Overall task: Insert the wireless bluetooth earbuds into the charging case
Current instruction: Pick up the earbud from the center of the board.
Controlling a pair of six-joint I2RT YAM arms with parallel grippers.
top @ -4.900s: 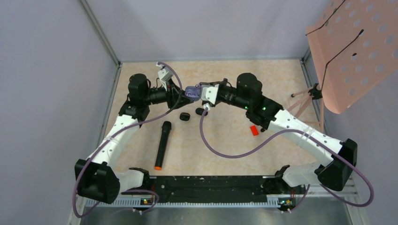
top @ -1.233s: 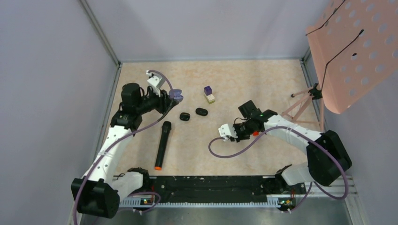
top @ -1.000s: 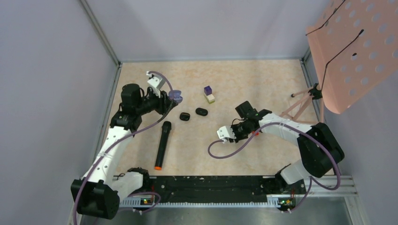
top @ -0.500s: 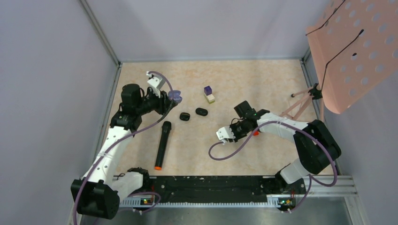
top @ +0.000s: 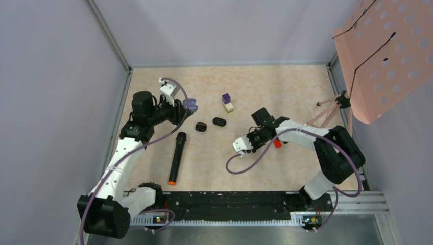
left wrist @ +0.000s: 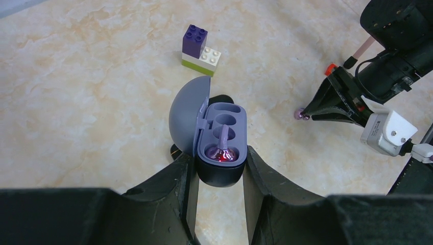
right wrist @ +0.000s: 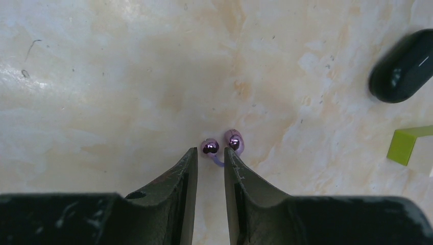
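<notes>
Right wrist view: the right gripper (right wrist: 210, 151) points down at the pale marbled table (right wrist: 102, 76). Its two dark fingers are set narrow, with a slim gap between them.
Loose earbud: a purple earbud (right wrist: 234, 142), two shiny beads joined by a pale curved band, lies on the table right at the fingertips. The band reaches into the mouth of the gap. Whether the fingers press on it cannot be told.
Around it: a glossy black oval piece (right wrist: 403, 66) lies at the upper right of the right wrist view. The lime-green corner of a toy brick stack (right wrist: 408, 145) shows at the right edge. Both lie apart from the earbud.
Left gripper: the left gripper (left wrist: 218, 164) is clamped on the dark lower shell of the charging case (left wrist: 227, 115).
Charging case: it is purple, with its lid hinged open to the left and its open face toward the wrist camera. A second earbud (left wrist: 223, 149) sits in the nearer slot, with a red glow at its base. The farther slot is bare.
Top external view: the case is at the left-middle of the table, well apart from the right gripper, which is lower and to the right. Between them lie the black oval piece and a second black oval piece (top: 200, 126), side by side. The brick stack stands just beyond them.
Other items: a black microphone (top: 176, 158) with an orange end lies near the left arm. A small red piece (top: 276, 143) lies beside the right arm.
</notes>
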